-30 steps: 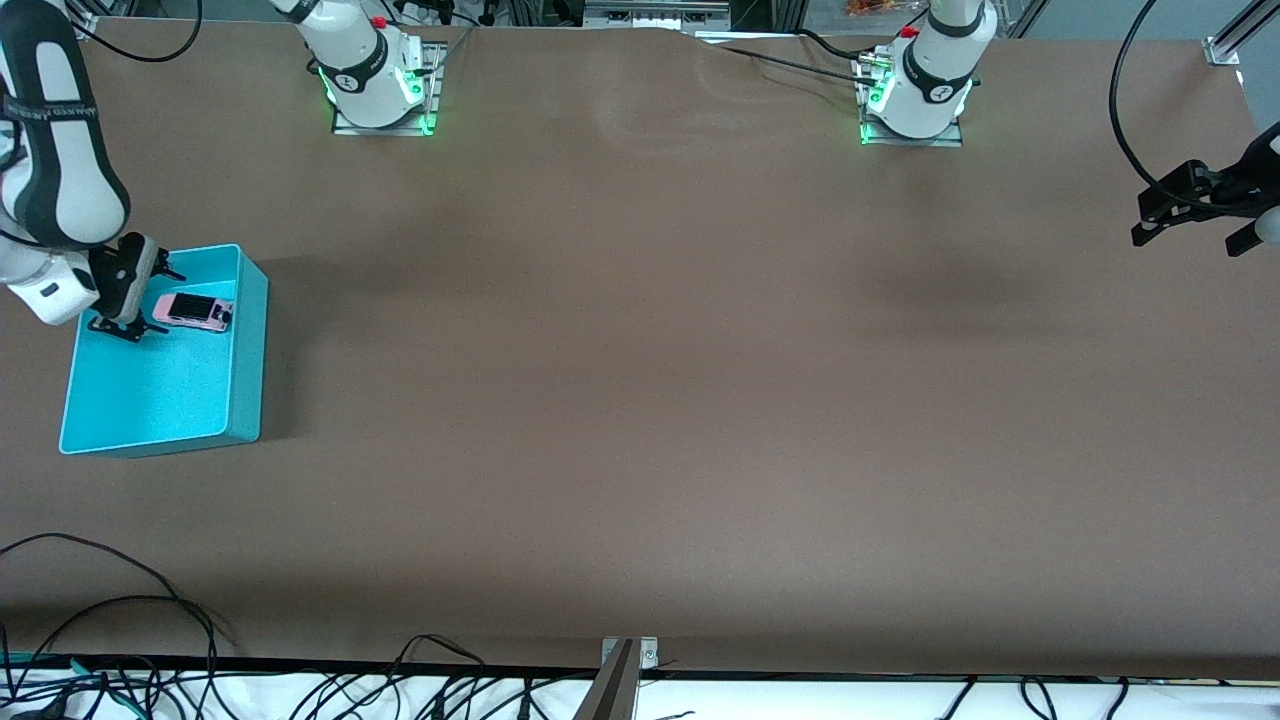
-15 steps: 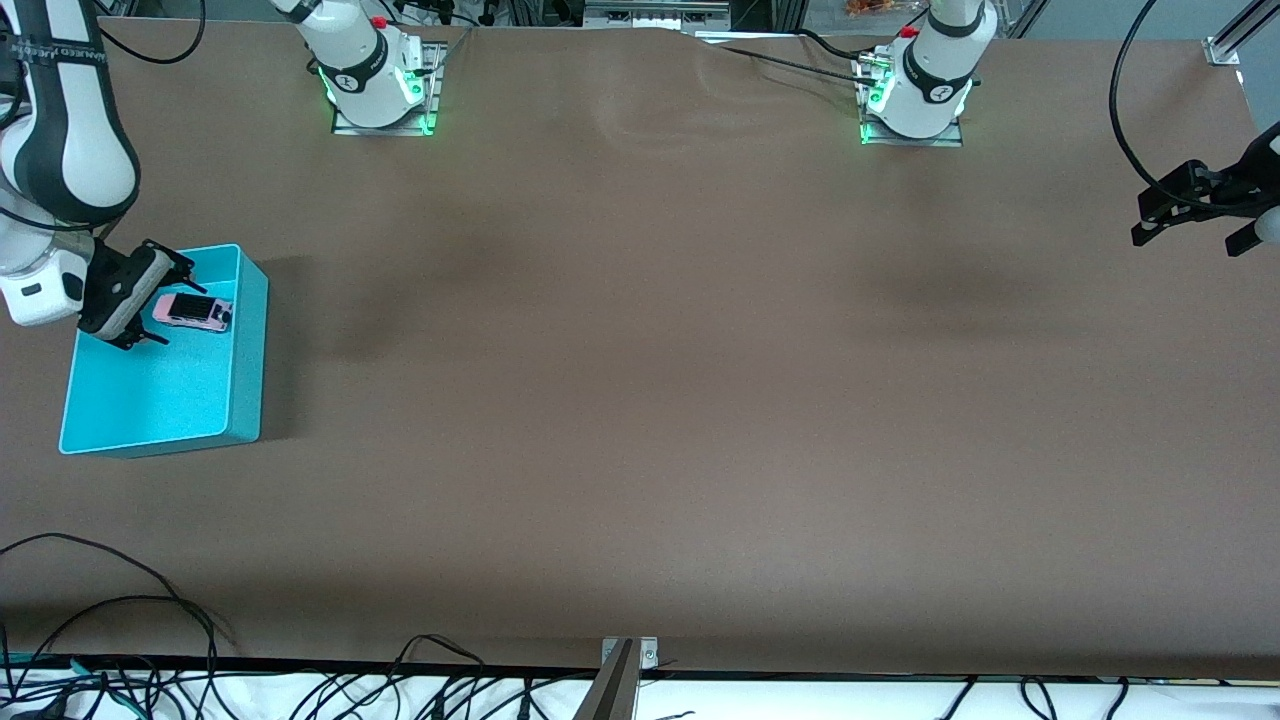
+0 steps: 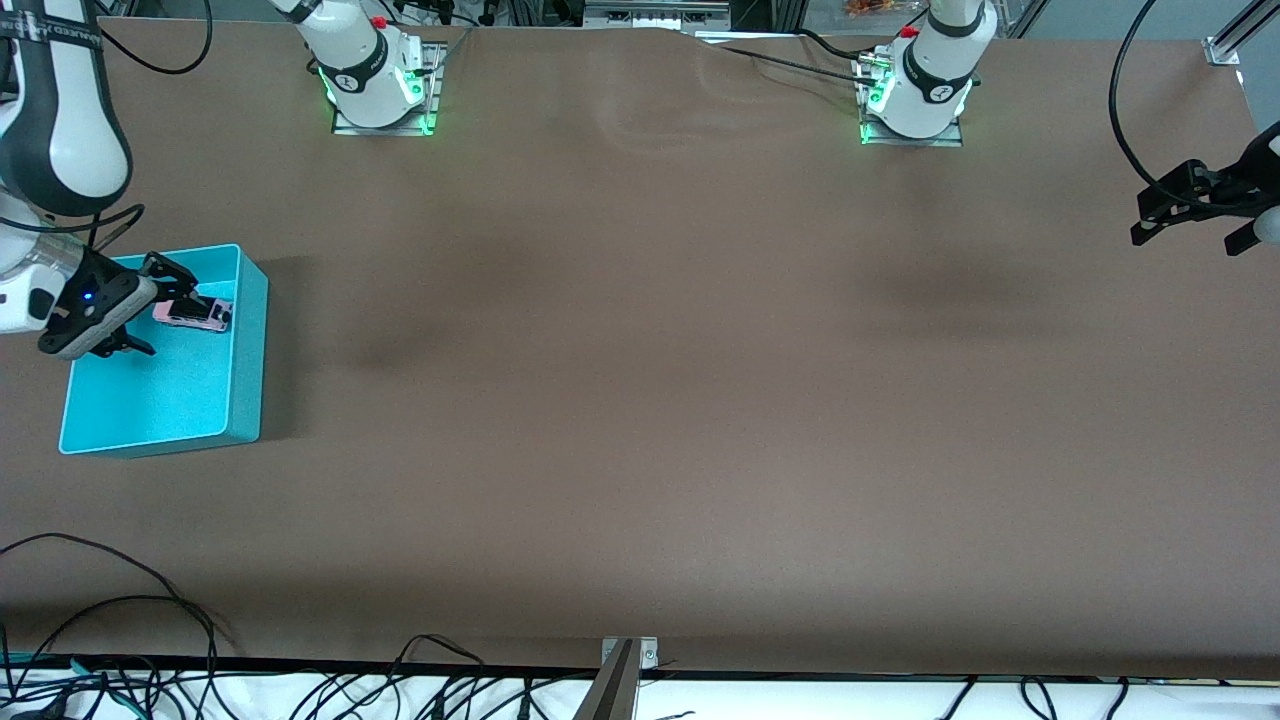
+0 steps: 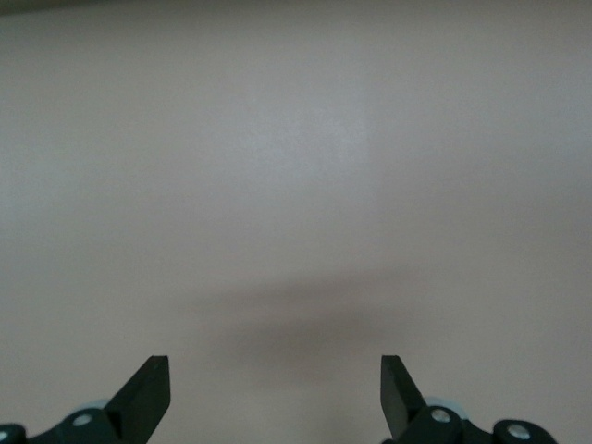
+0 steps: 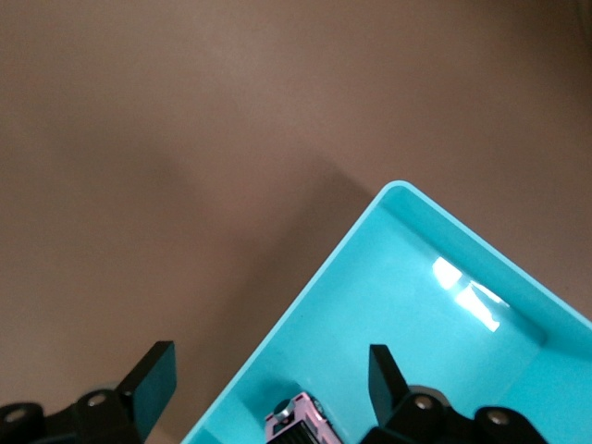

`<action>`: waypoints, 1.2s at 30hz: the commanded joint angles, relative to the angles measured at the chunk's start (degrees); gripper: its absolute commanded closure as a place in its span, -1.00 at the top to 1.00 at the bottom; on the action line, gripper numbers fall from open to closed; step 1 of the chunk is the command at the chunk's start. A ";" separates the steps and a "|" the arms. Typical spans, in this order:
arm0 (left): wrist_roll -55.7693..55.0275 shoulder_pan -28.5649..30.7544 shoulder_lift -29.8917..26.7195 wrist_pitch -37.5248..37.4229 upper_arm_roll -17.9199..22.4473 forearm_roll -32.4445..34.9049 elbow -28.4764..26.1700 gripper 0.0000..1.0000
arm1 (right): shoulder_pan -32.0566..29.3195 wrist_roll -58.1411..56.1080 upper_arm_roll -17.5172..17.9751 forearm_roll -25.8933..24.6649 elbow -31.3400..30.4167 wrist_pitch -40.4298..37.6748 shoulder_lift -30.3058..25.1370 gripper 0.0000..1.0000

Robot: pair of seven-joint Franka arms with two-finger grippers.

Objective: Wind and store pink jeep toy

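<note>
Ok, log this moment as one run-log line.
pink jeep toy: in turquoise bin | right gripper: open, over bin, empty | left gripper: open, waiting over table end

The brown surface [image 3: 640,400] lies bare between the arms. At the right arm's end, the turquoise bin [image 3: 245,350] with its upright walls blocks low passes; the toy car [image 3: 195,313] sits inside it.

No text is reading clearly anywhere; faint lettering is showing on a dark band of the right arm [image 3: 62,100], too small to make out.
</note>
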 commanded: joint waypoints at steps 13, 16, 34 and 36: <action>-0.42 0.19 0.85 -1.25 -0.12 -0.02 1.78 1.00 | -0.26 19.02 4.69 -0.32 8.32 -6.98 -0.10 0.83; -0.42 0.19 0.85 -1.25 -0.12 -0.02 1.87 1.00 | -0.08 24.03 5.04 -2.43 10.96 -9.89 -0.01 0.83; -0.42 0.19 0.85 -1.25 -0.21 -0.02 1.78 1.00 | -0.08 50.13 8.56 -13.69 20.80 -22.28 -0.19 0.99; -0.42 0.19 0.85 -1.25 -0.12 -0.02 1.87 1.00 | -0.08 52.69 8.56 -13.60 21.25 -23.42 -0.10 0.99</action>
